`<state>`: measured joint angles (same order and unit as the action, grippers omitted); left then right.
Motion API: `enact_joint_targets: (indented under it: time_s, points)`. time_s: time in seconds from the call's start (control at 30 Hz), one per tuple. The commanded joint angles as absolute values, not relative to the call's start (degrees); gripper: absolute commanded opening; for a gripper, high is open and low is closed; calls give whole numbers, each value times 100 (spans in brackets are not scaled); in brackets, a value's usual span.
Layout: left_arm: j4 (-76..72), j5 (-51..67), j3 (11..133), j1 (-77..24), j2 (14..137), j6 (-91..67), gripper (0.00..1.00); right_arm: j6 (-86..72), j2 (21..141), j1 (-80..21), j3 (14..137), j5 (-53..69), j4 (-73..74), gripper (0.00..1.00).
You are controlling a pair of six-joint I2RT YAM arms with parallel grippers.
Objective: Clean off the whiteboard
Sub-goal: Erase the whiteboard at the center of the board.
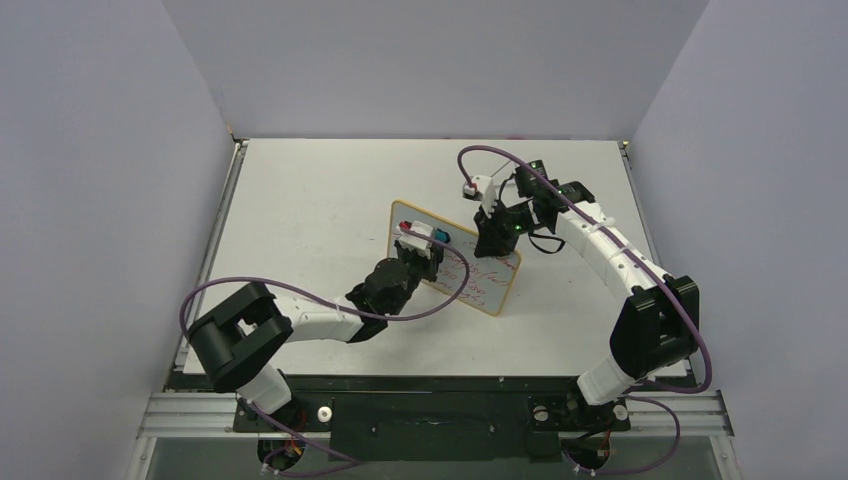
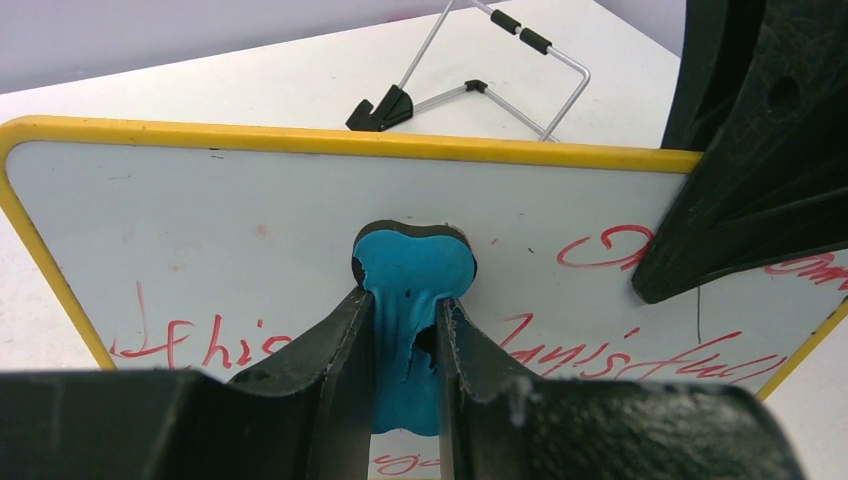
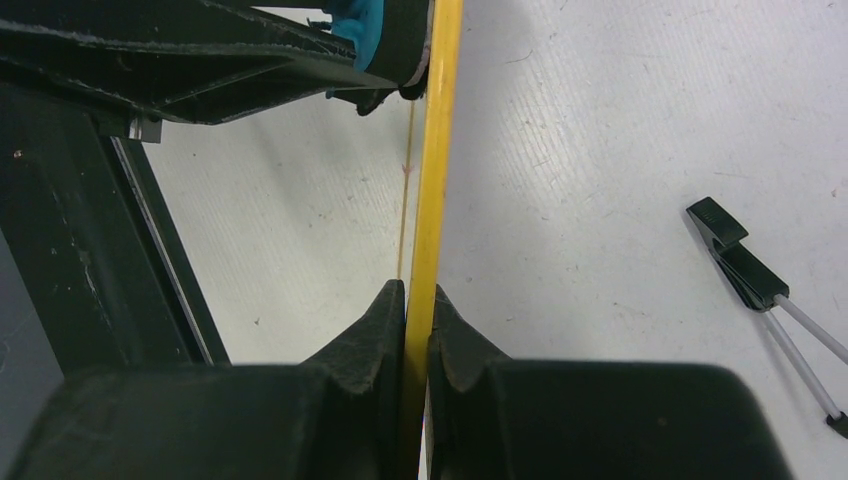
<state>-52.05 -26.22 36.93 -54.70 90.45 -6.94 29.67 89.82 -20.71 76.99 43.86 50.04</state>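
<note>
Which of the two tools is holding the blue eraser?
The left tool: its fingers pinch the blue eraser at the whiteboard. The right tool holds no eraser; it clamps the whiteboard's yellow edge instead.

whiteboard (image 2: 200,230), red handwriting (image 2: 215,345), only "this" readable

Wire stand (image 2: 382,108) on white table (image 1: 300,200)

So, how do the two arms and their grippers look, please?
Both arms have white tube-like links and chunky black joints. The left arm and the right arm each carry a loose purple cable along the outside. The left gripper and right gripper have black, wedge-shaped fingers with rough edges. Small green lights glow on the right arm.
</note>
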Motion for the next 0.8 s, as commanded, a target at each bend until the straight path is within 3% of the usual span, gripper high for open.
enact_joint_targets:
  time_s: [0.0, 0.43, 0.77]
  points:
    - [-5368, -2623, 3724, -5078, 8915, -880, 0, 3463, 9147, -2231, 7629, 4245, 5430, 0]
    - [-5426, -1866, 4179, -5811, 9148, -965, 0, 3478, 9199, -2256, 7647, 4228, 5449, 0]
    - [-5351, -2098, 4224, -6122, 9512, -1085, 0, 3489, 9185, -2253, 7646, 4216, 5465, 0]
